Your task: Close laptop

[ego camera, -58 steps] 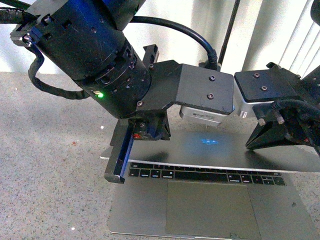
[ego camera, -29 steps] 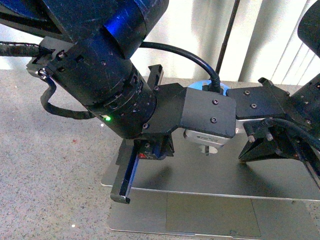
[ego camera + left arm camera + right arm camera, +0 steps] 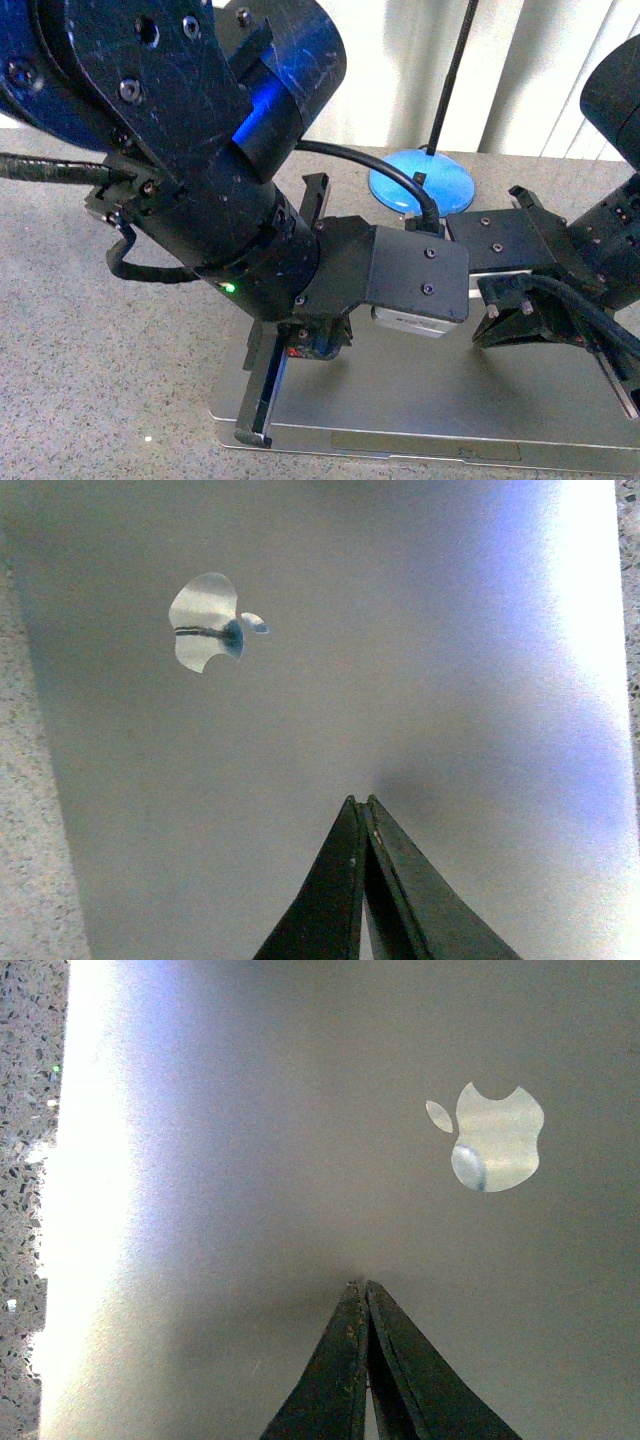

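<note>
Laptop [image 3: 400,420] lies at 5 o'clock on the worktop [image 3: 100,380], lid almost flat. My left gripper [image 3: 358,802] and right gripper [image 3: 360,1286], both pinched closed and empty, rest their tips on its 9 and 3 o'clock halves, spreading the push evenly.

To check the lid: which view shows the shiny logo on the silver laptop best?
Right wrist view: the shiny apple-shaped logo is whole and clear. Left wrist view shows it with a dark reflection; in front view, arms hide it.
</note>
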